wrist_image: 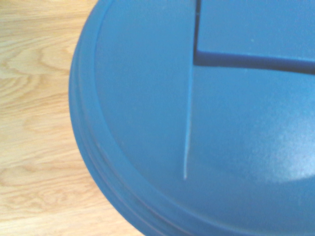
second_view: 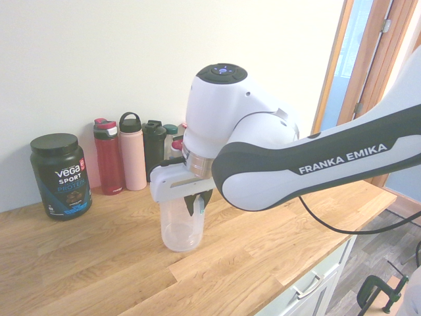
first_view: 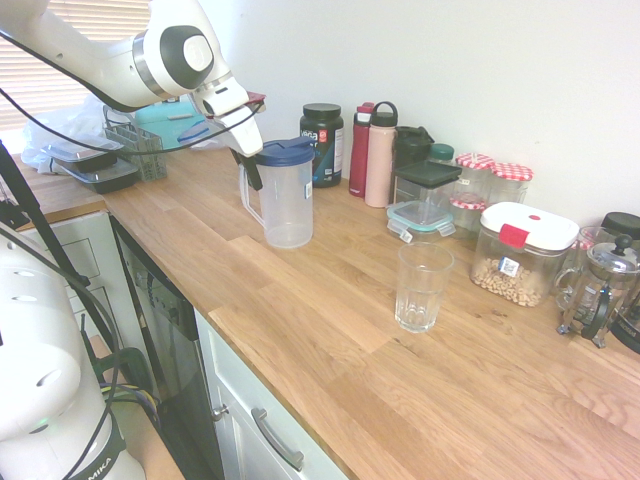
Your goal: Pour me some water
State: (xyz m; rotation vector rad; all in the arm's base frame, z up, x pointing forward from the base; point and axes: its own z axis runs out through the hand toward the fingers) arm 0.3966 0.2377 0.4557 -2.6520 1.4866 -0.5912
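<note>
A clear plastic pitcher with a blue lid stands upright on the wooden counter. My gripper is at its handle on the left side, shut on the handle just under the lid. From the other side the gripper covers the top of the pitcher. The wrist view is filled by the blue lid. I cannot tell whether there is water in the pitcher. An empty drinking glass stands apart, nearer the counter's front and to the right.
Along the wall stand a black protein tub, a red bottle, a pink bottle, food containers, a jar of nuts and a French press. A dish rack sits at the far left.
</note>
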